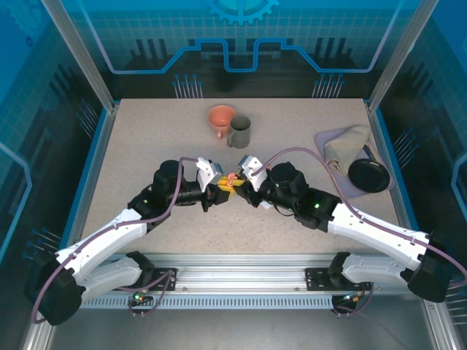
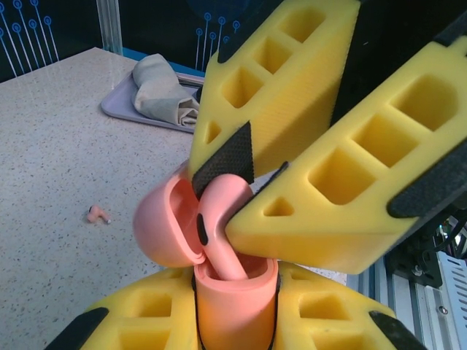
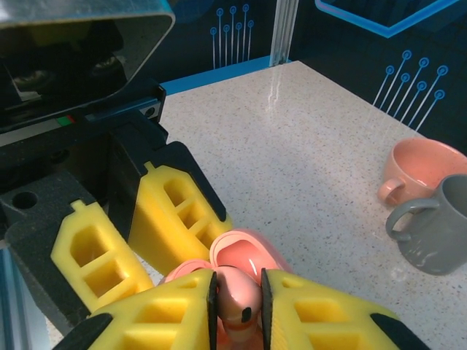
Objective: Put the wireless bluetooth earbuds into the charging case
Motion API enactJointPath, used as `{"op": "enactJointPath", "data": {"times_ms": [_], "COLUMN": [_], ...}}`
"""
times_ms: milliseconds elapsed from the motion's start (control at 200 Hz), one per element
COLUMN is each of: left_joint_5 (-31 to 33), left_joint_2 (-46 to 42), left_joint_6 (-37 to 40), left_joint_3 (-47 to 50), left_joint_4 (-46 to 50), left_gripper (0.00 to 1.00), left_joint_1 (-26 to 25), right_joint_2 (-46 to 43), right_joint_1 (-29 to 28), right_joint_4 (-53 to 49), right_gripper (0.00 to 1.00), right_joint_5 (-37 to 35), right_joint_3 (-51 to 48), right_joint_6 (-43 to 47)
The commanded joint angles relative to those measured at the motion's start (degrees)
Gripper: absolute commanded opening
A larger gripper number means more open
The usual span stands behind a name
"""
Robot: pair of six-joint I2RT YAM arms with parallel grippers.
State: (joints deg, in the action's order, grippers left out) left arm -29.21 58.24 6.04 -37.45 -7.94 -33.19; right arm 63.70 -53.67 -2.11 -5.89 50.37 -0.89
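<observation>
If the left tool [image 1: 217, 192], clamped on the salmon-pink charging case [image 2: 233, 310], lets it tilt, the stem of the earbud [image 2: 219, 211] could jam on the socket rim and pop free. Glossy salmon-pink, it stands half-seated over the middle of the tabletop [image 1: 146, 146], pinched by the right tool [image 1: 246, 186].

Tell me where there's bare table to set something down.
Bare: the far-left corner, from the left edge of the table to the pink cup; the near middle, ahead of the rail. Crowded: the centre, where left hand and right hand meet at the pink case and earbud; the right rear, with tray and black bowl.
</observation>
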Motion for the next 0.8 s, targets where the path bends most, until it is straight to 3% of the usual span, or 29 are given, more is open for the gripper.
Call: {"op": "enactJointPath", "data": {"times_ms": [0,475,795], "left_joint_5": [-0.74,-0.54,0.05], "left_joint_2": [-0.49,-1.26,-1.68], "left_joint_6": [0.46,0.46,0.72], "left_joint_3": [-0.96,0.09,0.59], "left_joint_4": [-2.67,-3.65,-4.69], "left_gripper": [0.00,0.00,0.00], "left_joint_1": [-0.37,-0.38,-0.34], "right_joint_2": [-0.59,0.46,-2.58], "right_joint_1": [-0.17,4.95,8.51], "right_joint_4": [-3.31,-3.98,-10.84], "right_gripper": [0.25,0.31,0.63], "right_joint_5": [5.32,17.28,14.83], "right_joint_3": [1.56,3.93,11.61], "right_joint_6": [-1.93,-7.64,-11.05]}}
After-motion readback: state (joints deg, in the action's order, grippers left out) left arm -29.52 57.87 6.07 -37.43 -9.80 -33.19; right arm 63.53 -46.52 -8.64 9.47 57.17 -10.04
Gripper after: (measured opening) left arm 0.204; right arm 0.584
